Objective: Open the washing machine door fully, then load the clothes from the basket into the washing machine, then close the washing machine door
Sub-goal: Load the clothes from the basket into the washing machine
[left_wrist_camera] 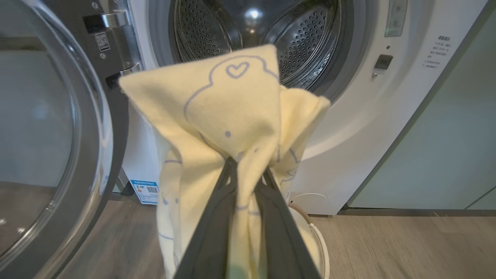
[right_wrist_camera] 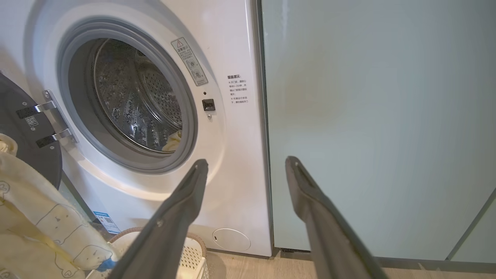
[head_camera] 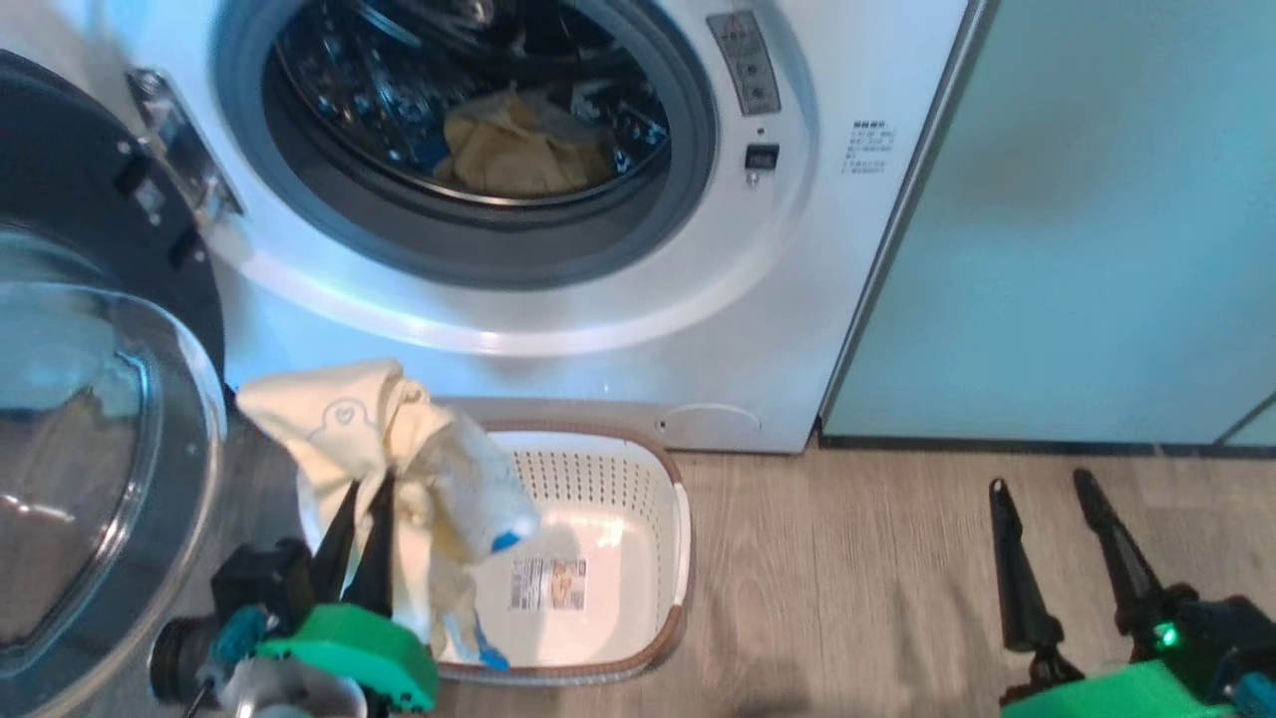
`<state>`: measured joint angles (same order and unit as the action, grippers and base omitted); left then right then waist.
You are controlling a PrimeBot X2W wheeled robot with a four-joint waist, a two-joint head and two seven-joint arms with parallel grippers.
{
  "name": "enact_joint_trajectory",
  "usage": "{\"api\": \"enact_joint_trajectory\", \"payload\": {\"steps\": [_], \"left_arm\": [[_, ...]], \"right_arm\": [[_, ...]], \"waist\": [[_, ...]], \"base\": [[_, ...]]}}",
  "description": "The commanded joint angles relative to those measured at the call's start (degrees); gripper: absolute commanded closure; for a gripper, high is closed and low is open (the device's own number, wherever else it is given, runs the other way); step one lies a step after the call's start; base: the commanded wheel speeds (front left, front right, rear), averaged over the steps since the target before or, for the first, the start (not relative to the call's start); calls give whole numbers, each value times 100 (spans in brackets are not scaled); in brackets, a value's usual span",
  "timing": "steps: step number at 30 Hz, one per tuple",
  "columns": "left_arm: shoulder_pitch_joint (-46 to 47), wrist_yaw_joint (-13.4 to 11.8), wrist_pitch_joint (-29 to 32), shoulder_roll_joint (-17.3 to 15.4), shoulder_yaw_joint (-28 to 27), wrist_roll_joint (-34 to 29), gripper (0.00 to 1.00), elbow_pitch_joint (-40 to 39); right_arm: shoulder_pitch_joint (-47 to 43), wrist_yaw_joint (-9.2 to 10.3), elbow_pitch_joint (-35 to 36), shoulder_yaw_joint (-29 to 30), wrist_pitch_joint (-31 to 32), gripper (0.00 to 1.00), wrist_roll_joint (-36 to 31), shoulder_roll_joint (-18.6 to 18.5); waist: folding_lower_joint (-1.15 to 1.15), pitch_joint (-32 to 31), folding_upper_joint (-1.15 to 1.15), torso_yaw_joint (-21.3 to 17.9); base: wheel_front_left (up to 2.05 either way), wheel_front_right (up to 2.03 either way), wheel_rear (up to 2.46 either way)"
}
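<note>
Left jaws pinch the clothes (left_wrist_camera: 232, 116) above the basket (head_camera: 608, 479).

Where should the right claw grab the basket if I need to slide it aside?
Take the basket by its right rim, coming straight down from above with one finger inside the wall and one outside. It stands open-topped, that wall is bare and nearest the open right claw, while the left claw holds the yellow garment over its left end.
</note>
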<state>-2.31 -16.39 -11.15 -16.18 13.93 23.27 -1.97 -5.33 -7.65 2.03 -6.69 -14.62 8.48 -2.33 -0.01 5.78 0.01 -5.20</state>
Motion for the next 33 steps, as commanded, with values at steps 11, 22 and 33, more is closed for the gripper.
{"api": "enact_joint_trajectory", "payload": {"steps": [11,22,33], "left_arm": [[-287,-157,137,-240,-311,85,100,-615],[-288,-160,173,-237,-252,115,100,-627],[-196,-149,154,-213,-156,108,100,-592]], "right_arm": [[-180,16,123,-189,-33,0,-69,-88],[-176,16,114,-220,-13,0,-49,-97],[-164,16,116,-213,-16,0,-46,-113]], "waist": [[1,-456,-1,-11],[1,-450,-1,-32],[1,-410,-1,0]], "base": [[0,0,0],[0,0,0],[0,0,0]]}}
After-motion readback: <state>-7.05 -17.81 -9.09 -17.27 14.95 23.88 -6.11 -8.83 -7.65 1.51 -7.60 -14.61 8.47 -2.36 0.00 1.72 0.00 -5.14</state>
